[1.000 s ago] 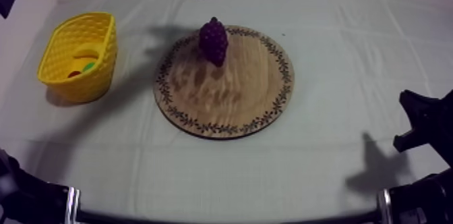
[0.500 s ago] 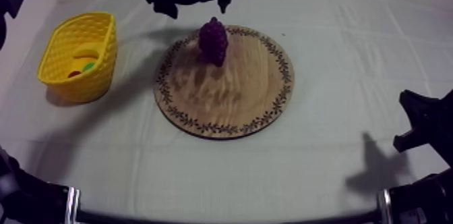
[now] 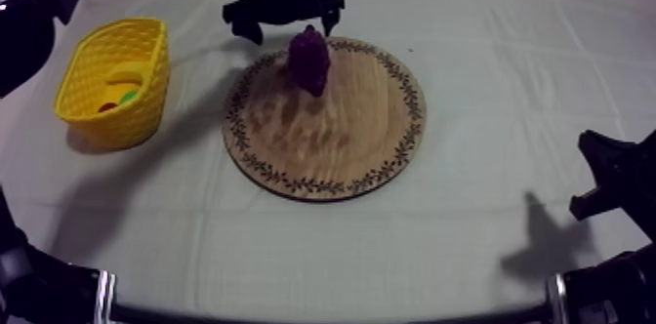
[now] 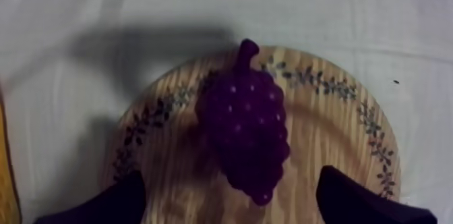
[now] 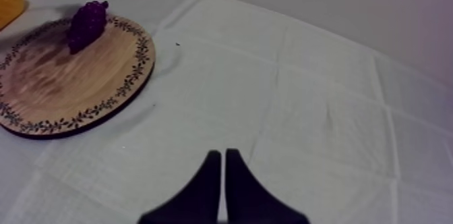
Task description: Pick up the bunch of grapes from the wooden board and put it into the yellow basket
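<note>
The left gripper (image 3: 286, 27) has come down to the bunch of grapes (image 3: 308, 59), fingers spread wide; a grasp looks imminent. The grapes lie ungrasped on the wooden board (image 3: 337, 147). The right gripper (image 5: 222, 183) rests pinched shut.

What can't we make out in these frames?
- Basket contents, top view: its wall hides most of them. There are yellow and red bits, kind unclear.
- Left gripper height over the board: the left wrist view has the open fingers either side of the grapes, but the exact distance to the wood can't be read.
- Basket and left gripper, right wrist view: both cut off by the picture's edge.
</note>
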